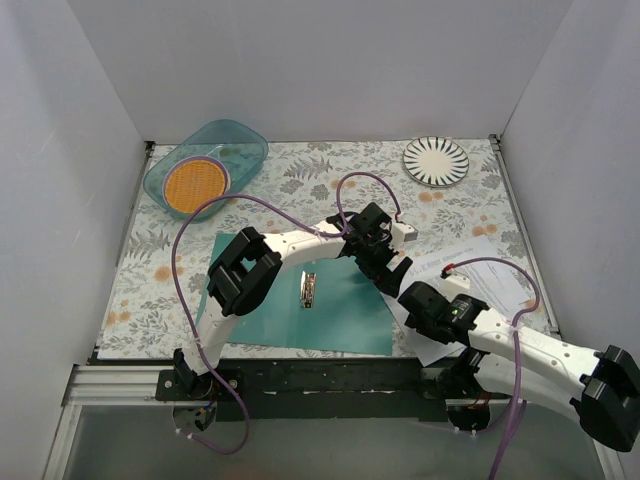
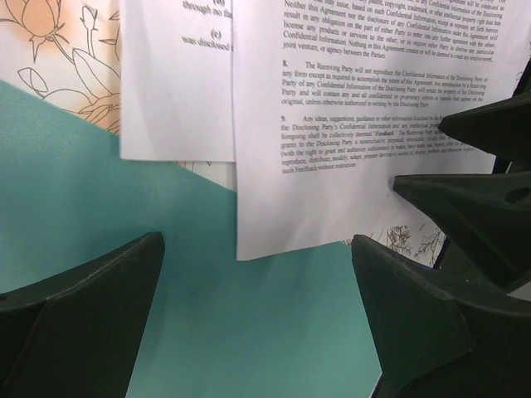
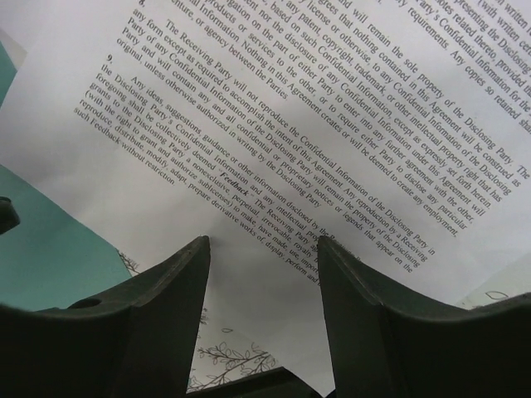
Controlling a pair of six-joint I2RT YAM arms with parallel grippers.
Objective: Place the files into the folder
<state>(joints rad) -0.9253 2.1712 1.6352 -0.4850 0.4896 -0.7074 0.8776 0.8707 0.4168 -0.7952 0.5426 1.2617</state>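
The teal-green folder (image 1: 290, 310) lies open and flat at the table's middle, its metal clip (image 1: 309, 288) at the spine. The files (image 1: 495, 272), white printed sheets, lie to its right, and one corner overlaps the folder's right edge. My left gripper (image 1: 390, 272) is open and empty just above that edge. In the left wrist view its gripper (image 2: 257, 240) spans bare folder (image 2: 249, 332) below the sheets (image 2: 348, 124). My right gripper (image 1: 412, 296) is open over the files' near left corner. In the right wrist view its gripper (image 3: 263, 242) straddles the top sheet (image 3: 290, 124), with the folder (image 3: 50, 249) at left.
A translucent teal bowl (image 1: 205, 165) holding an orange disc stands at the back left. A striped plate (image 1: 436, 160) sits at the back right. White walls close in three sides. The two grippers are very close together, and the right one's fingers (image 2: 473, 195) show in the left wrist view.
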